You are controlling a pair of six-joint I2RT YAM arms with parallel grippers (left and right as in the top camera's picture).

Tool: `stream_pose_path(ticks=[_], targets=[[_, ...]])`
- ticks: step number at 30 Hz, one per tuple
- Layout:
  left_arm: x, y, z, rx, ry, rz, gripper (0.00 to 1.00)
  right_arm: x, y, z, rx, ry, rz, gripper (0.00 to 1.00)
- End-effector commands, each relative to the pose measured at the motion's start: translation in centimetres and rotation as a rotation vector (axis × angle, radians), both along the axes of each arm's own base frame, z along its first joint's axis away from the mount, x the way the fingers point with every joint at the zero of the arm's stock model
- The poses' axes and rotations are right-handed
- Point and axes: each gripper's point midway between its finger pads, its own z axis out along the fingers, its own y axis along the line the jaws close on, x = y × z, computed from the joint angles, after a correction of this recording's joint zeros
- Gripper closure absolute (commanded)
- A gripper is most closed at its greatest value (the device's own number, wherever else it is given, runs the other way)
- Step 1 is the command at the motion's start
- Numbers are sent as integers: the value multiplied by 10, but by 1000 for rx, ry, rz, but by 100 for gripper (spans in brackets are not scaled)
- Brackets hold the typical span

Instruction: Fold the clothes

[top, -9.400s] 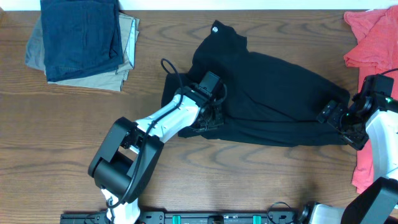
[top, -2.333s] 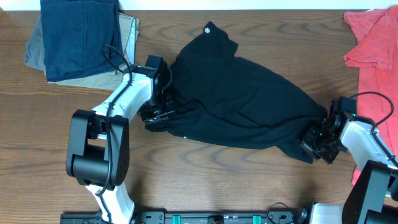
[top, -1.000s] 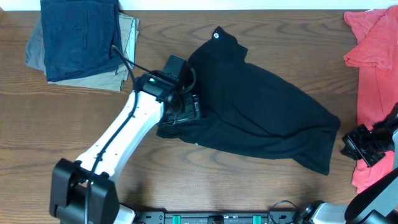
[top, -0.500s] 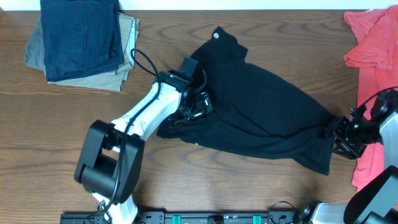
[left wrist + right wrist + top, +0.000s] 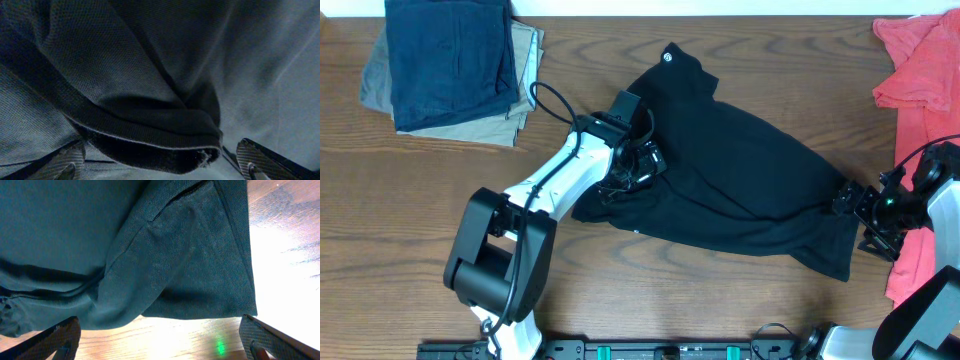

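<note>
The black shirt lies crumpled across the middle of the table, collar tag toward the back. My left gripper sits on its left edge, jaws wide open, with a rolled dark hem lying between the fingers but not pinched. At the shirt's right end my right gripper is open too. In the right wrist view the shirt's corner lies just ahead of the fingers, with bare wood between them.
Folded navy and khaki garments are stacked at the back left. A coral-red T-shirt hangs down the right edge, close behind my right arm. Bare wooden table runs along the front.
My right gripper has stayed open and is still at the shirt's right end. My left gripper shifted slightly left along the shirt's left edge and has opened.
</note>
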Motion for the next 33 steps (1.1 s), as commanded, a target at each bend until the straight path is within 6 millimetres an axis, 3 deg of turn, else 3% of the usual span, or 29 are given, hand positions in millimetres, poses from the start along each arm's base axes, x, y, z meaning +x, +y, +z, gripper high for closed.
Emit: stream_pose_path(ticks=[1, 6, 7, 11, 17, 23, 33], targets=[[-6, 3, -16, 21, 51, 26, 3, 5, 2, 4, -3, -19, 20, 1], [-4, 3, -27, 27, 57, 26, 5, 5, 2, 4, -3, -19, 20, 1], [-3, 2, -27, 28, 54, 27, 8, 5, 2, 4, -3, -19, 20, 1], [2, 0, -26, 18, 31, 19, 37, 6, 1, 3, -5, -23, 20, 1], [4, 0, -26, 22, 8, -31, 42, 8, 0, 3, -9, -29, 20, 1], [5, 3, -26, 43, -2, -34, 79, 8, 0, 3, -10, -32, 20, 1], [17, 0, -14, 39, -68, -96, 88, 9, 0, 3, -11, -34, 20, 1]])
